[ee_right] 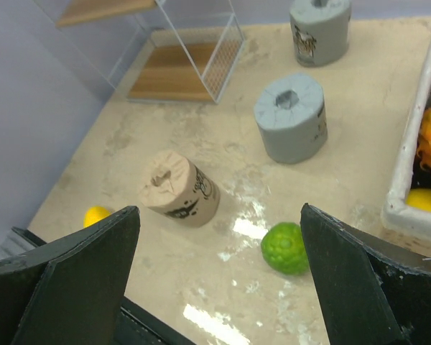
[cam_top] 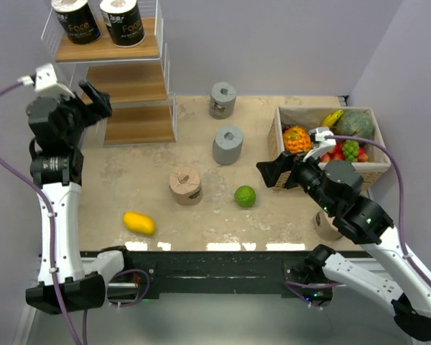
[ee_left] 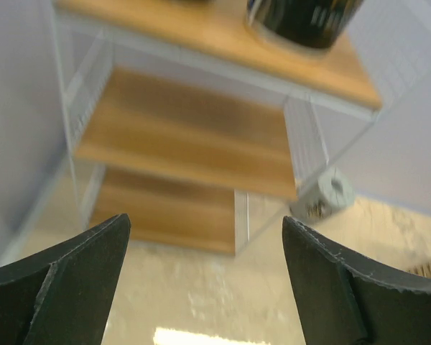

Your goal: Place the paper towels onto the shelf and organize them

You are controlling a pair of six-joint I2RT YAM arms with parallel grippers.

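Note:
The shelf (cam_top: 133, 79) stands at the back left with two black-wrapped paper towels (cam_top: 122, 20) on its top board; its middle and lower boards are bare. Two grey rolls (cam_top: 228, 144) (cam_top: 223, 99) and a tan roll (cam_top: 185, 185) stand on the table. A second tan roll (cam_top: 327, 226) is partly hidden behind my right arm. My left gripper (cam_top: 97, 99) is open and empty in front of the shelf's middle board (ee_left: 194, 136). My right gripper (cam_top: 271, 175) is open and empty, above the table near the left side of the fruit basket.
A wicker basket (cam_top: 281, 136) of fruit stands at the right. A green fruit (cam_top: 245, 195) lies near the middle and a yellow fruit (cam_top: 139, 223) at the front left. The left wrist view shows a black roll (ee_left: 302, 18) and the far grey roll (ee_left: 323, 195).

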